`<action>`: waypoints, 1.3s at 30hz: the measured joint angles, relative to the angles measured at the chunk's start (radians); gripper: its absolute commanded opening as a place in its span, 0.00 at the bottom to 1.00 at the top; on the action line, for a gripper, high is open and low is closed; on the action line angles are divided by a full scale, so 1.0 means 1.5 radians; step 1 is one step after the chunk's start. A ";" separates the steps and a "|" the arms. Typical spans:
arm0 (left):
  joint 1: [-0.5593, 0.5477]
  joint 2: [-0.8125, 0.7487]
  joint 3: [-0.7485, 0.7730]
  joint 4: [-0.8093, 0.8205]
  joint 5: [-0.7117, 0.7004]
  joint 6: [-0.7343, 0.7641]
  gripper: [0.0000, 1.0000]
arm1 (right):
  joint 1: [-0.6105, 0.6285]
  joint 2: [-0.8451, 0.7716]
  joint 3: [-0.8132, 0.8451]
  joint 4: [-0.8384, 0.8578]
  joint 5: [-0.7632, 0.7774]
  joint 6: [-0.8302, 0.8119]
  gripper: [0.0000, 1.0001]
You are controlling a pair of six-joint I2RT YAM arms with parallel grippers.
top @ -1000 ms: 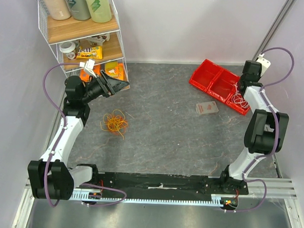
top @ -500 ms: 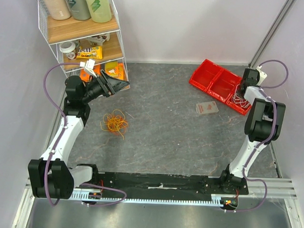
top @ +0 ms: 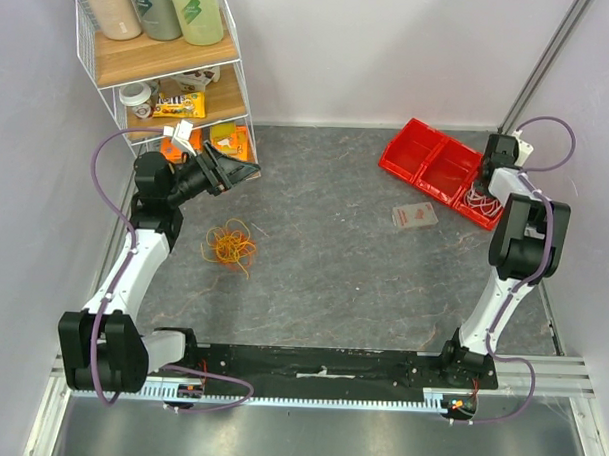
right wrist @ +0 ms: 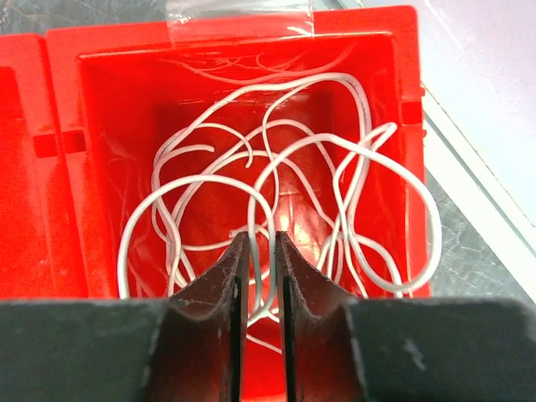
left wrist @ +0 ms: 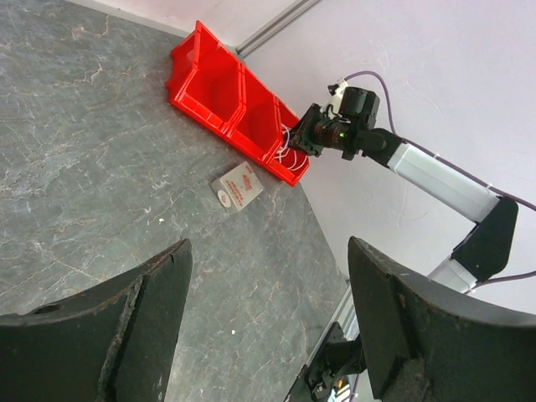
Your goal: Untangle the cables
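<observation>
A tangle of orange and yellow cables [top: 230, 245] lies on the grey table at the left. White cables [right wrist: 335, 167] lie looped in the end compartment of a red bin [right wrist: 234, 42], also seen from above [top: 478, 201]. My right gripper [right wrist: 262, 239] hangs over that compartment [top: 483, 176], its jaws a narrow gap apart with one white strand running loosely between them. My left gripper [top: 251, 170] is raised above the table beyond the orange tangle, wide open and empty [left wrist: 268, 251].
The red bin [top: 427, 157] has three compartments at the back right. A small card box [top: 414, 215] lies on the table near it, also in the left wrist view [left wrist: 237, 187]. A wire shelf [top: 170, 73] with bottles and snacks stands at the back left.
My right gripper has moved down over the bin's end compartment. My left arm has shifted only slightly. The orange tangle has not moved.
</observation>
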 measured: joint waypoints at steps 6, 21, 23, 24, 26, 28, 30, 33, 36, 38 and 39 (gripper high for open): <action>0.015 0.002 -0.001 0.000 0.002 0.000 0.80 | 0.025 -0.080 0.000 -0.040 0.024 0.002 0.54; 0.022 0.058 -0.001 -0.009 -0.001 0.002 0.84 | 0.260 -0.530 -0.317 -0.016 0.030 0.011 0.59; 0.022 0.072 -0.001 -0.016 -0.001 0.006 0.85 | 0.362 -0.601 -0.374 -0.008 -0.006 0.027 0.59; 0.022 0.079 -0.001 -0.022 -0.003 0.008 0.86 | 0.410 -0.625 -0.396 -0.001 -0.015 0.037 0.59; 0.022 0.092 0.000 -0.039 -0.011 0.018 0.86 | 0.543 -0.665 -0.449 0.025 -0.026 0.065 0.59; 0.022 0.107 0.006 -0.072 -0.030 0.038 0.87 | 0.686 -0.669 -0.490 0.045 -0.026 0.095 0.59; 0.022 0.119 0.017 -0.106 -0.056 0.059 0.87 | 0.789 -0.641 -0.503 0.052 -0.021 0.113 0.59; 0.022 0.138 0.051 -0.194 -0.121 0.096 0.88 | 0.904 -0.575 -0.501 0.069 0.002 0.128 0.60; 0.022 0.143 0.074 -0.280 -0.203 0.114 0.88 | 0.966 -0.532 -0.501 0.080 0.004 0.134 0.62; 0.022 0.141 0.071 -0.336 -0.257 0.114 0.87 | 0.971 -0.529 -0.502 0.096 0.003 0.134 0.63; 0.022 0.141 0.064 -0.359 -0.282 0.113 0.87 | 0.971 -0.530 -0.502 0.107 0.004 0.134 0.63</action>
